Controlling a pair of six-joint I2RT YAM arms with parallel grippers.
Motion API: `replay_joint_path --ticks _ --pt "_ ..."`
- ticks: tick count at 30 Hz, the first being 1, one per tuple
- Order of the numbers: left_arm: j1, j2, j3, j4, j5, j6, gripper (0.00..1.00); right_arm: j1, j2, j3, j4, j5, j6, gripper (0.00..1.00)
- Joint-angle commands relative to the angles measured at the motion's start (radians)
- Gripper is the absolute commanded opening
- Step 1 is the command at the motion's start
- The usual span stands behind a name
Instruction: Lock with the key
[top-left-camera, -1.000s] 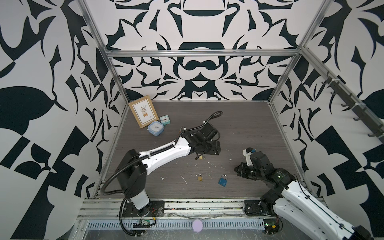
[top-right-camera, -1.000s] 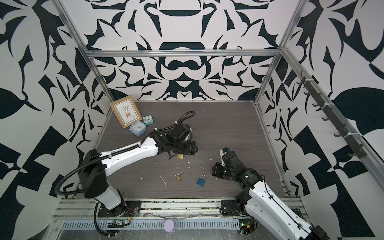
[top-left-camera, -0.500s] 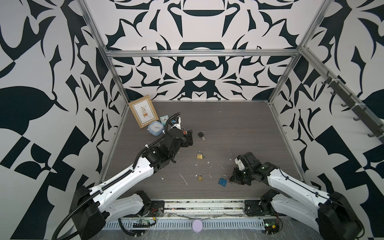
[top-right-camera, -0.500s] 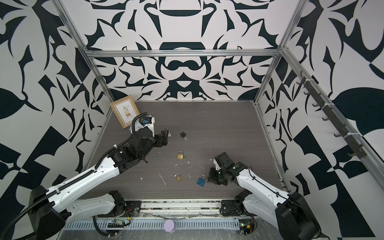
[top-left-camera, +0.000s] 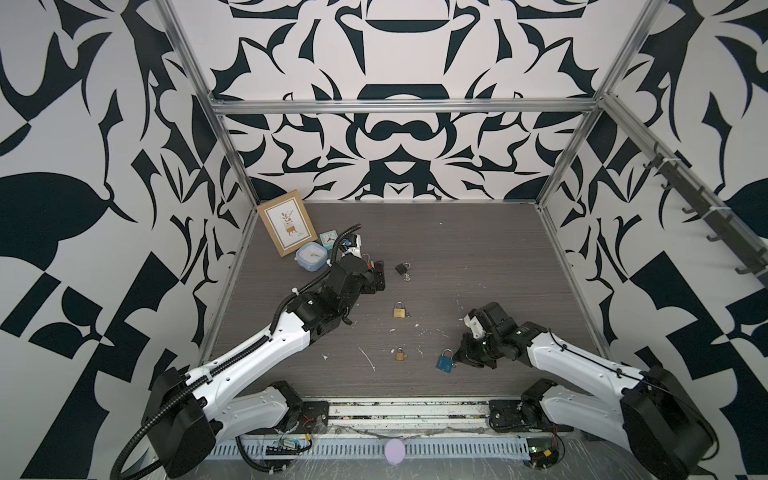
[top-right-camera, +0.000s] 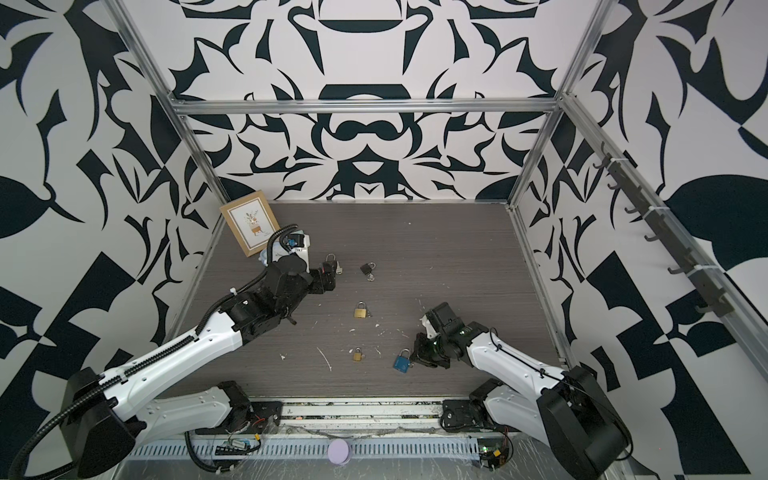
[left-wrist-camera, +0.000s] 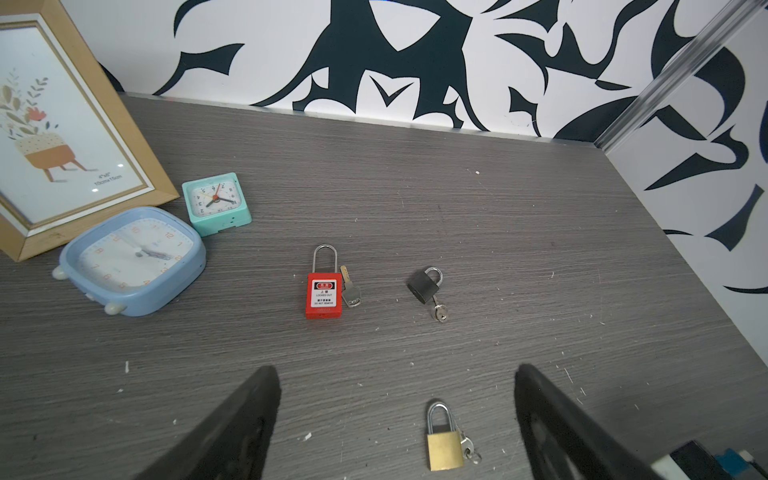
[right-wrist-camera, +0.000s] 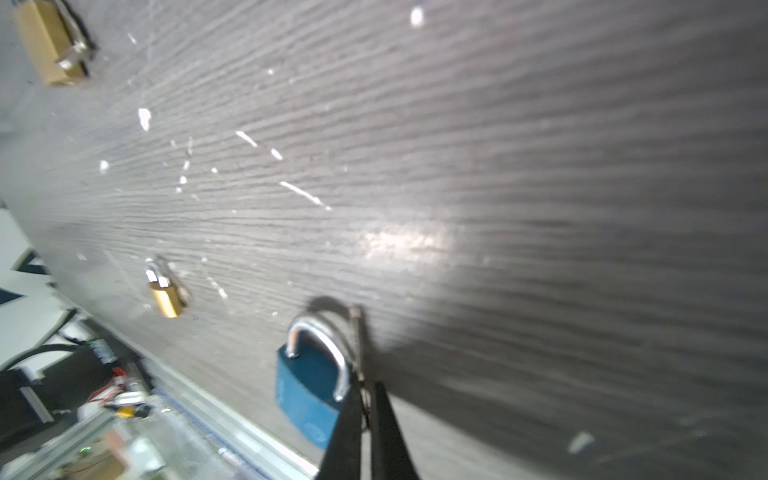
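A blue padlock (right-wrist-camera: 309, 386) lies near the table's front edge in both top views (top-left-camera: 445, 360) (top-right-camera: 402, 360). A thin key (right-wrist-camera: 358, 332) runs along its shackle, and my right gripper (right-wrist-camera: 365, 399) is shut on that key, low over the table (top-left-camera: 461, 357). My left gripper (left-wrist-camera: 397, 370) hangs open and empty at the back left (top-left-camera: 376, 278), with a brass padlock (left-wrist-camera: 444, 451) lying on the table under the gap between its fingers. Beyond it lie a red padlock (left-wrist-camera: 324, 295) with a loose key (left-wrist-camera: 351, 295) and a black padlock (left-wrist-camera: 422, 286) with a key in it.
A picture frame (top-left-camera: 287, 227), a blue clock (left-wrist-camera: 133, 262) and a small teal clock (left-wrist-camera: 216, 204) stand at the back left corner. A smaller brass padlock (top-left-camera: 399, 354) lies left of the blue one. White scraps dot the grey table (top-left-camera: 478, 257).
My left arm has drawn back from the brass padlock toward the back left and its jaws have widened. My right gripper has shifted down and left to the blue padlock.
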Motion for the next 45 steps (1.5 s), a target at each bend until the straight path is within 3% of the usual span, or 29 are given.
replay_joint_path --ticks 1,7,11,16,21,27,30,34,38,40,45 --pt "0.016 -0.01 0.024 0.006 -0.012 0.005 0.91 0.006 -0.011 0.039 -0.082 0.066 -0.034 0.2" --pt "0.047 -0.042 0.036 -0.032 -0.05 0.024 0.91 0.004 -0.071 0.113 -0.163 0.15 -0.067 0.32" --pt "0.065 -0.074 0.048 -0.097 -0.177 0.037 0.91 0.004 -0.102 0.188 -0.223 0.25 -0.104 0.43" --pt "0.147 -0.14 -0.005 -0.128 -0.37 0.106 0.98 0.003 -0.173 0.278 -0.181 0.546 -0.169 0.56" --pt "0.356 -0.245 -0.199 -0.018 -0.435 0.176 1.0 0.001 -0.285 0.214 0.163 0.935 -0.333 0.65" --pt "0.641 -0.32 -0.438 0.109 -0.347 0.1 0.99 -0.03 -0.247 0.018 0.743 1.281 -0.71 0.79" --pt "0.657 -0.277 -0.5 0.173 -0.356 0.083 1.0 -0.115 -0.139 -0.008 0.822 1.307 -0.776 0.82" --pt "0.681 -0.145 -0.505 0.29 -0.288 0.11 1.0 -0.216 -0.003 -0.053 0.911 1.331 -0.689 0.84" --pt "0.72 0.001 -0.54 0.557 -0.127 0.23 0.99 -0.279 0.142 -0.104 1.075 1.288 -0.654 0.84" --pt "0.732 0.056 -0.516 0.608 -0.02 0.296 0.99 -0.293 0.193 -0.098 1.138 1.279 -0.678 0.86" --pt "0.738 0.21 -0.513 0.863 0.201 0.381 1.0 -0.382 0.264 -0.061 1.174 1.066 -0.673 0.86"
